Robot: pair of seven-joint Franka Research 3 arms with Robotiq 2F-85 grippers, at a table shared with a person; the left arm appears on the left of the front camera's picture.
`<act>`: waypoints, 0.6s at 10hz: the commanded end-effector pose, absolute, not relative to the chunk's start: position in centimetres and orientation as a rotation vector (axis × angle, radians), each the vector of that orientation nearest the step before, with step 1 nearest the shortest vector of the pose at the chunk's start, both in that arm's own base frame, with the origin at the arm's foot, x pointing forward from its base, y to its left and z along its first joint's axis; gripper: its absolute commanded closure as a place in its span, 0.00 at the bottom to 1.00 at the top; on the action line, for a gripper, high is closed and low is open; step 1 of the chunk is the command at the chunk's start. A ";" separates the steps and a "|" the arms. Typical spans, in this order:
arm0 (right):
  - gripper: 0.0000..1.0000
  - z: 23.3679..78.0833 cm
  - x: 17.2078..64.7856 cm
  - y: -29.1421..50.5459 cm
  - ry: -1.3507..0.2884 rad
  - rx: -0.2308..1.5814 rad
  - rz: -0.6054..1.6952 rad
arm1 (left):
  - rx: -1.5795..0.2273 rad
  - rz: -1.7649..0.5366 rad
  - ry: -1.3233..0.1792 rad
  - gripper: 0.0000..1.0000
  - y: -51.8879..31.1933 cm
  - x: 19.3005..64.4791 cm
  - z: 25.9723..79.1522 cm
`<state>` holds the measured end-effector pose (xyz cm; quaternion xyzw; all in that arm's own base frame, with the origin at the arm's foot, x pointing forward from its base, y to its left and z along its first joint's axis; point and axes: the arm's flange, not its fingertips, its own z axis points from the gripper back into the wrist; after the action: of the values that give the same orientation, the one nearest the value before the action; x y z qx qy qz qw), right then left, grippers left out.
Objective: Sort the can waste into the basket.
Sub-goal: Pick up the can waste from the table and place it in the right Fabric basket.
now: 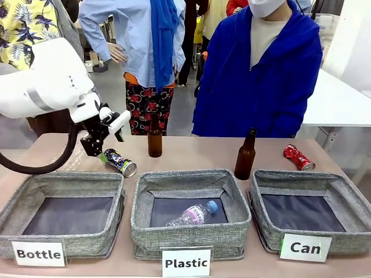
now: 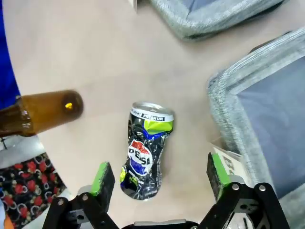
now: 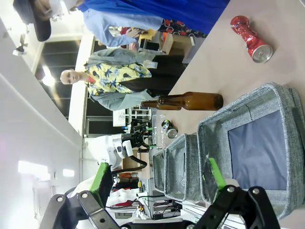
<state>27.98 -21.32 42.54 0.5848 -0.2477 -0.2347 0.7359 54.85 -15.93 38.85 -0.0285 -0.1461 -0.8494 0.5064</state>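
The left claw [image 1: 94,143] hangs wide open just above and behind the black Pepsi can [image 1: 120,162], which lies on its side on the counter [image 1: 197,152], close to the far right corner of the "Bottle" basket [image 1: 58,178]. In the left wrist view the left claw [image 2: 159,174] has a green pad on either side of the dented black can [image 2: 145,152], and neither pad touches it. A brown glass bottle [image 2: 43,112] stands just beside the can. The red can [image 1: 298,157] lies on its side at the far right of the counter, just behind the "Can" basket [image 1: 348,184], whose dark floor is bare and whose white sign [image 1: 305,248] faces the robot. A second brown bottle [image 1: 245,156] stands between the middle "Plastic" basket [image 1: 191,176] and the "Can" basket; a clear plastic bottle [image 1: 194,214] lies inside the middle one. The right claw [image 3: 158,175] is also spread wide with nothing between its pads, and it points nearly level across the table toward the left arm, with the red can [image 3: 250,38] off to one side. A person in a blue jacket [image 1: 261,75] stands at the far side.
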 end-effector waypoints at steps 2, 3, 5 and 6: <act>0.00 42.7 28.2 -21.4 -0.568 1.299 -0.503 | -0.017 -1.986 -0.200 0.00 -17.8 57.9 35.8; 0.00 42.7 28.2 -21.4 -0.568 1.299 -0.503 | -0.018 -1.992 -0.177 0.00 -18.1 58.3 34.9; 0.00 42.7 28.2 -21.4 -0.568 1.299 -0.503 | 0.023 -1.990 -0.152 0.00 -18.6 58.7 32.9; 0.00 42.7 28.2 -21.4 -0.568 1.299 -0.503 | 0.051 -1.990 -0.144 0.00 -18.8 58.8 32.2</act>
<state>27.97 -21.33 42.55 0.5848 -0.2478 -0.2348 0.7358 58.36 -18.73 32.16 0.0071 -0.0654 -0.8404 0.5379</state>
